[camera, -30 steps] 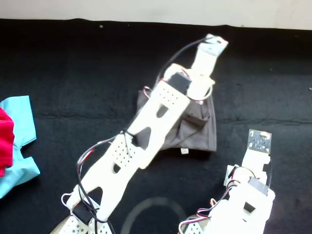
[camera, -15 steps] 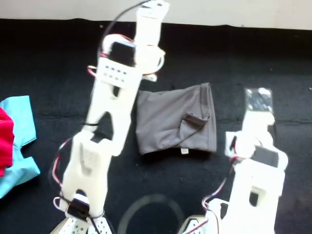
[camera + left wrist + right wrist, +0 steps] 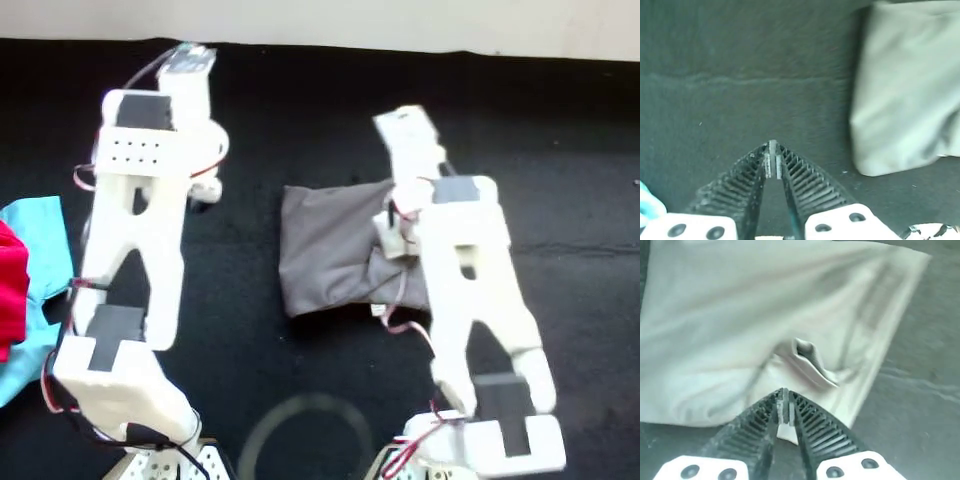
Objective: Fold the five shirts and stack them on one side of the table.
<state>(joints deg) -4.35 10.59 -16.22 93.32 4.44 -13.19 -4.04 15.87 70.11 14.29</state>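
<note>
Black table [image 3: 300,120]: my left arm [image 3: 130,155] stretches toward twelve o'clock, right arm [image 3: 450,215] over the grey shirt [image 3: 325,250]; both jaws closed tight.

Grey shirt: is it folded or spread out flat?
Folded. The grey shirt lies as a compact rectangle with no sleeves spread out, and cloth layers overlap on top.
</note>
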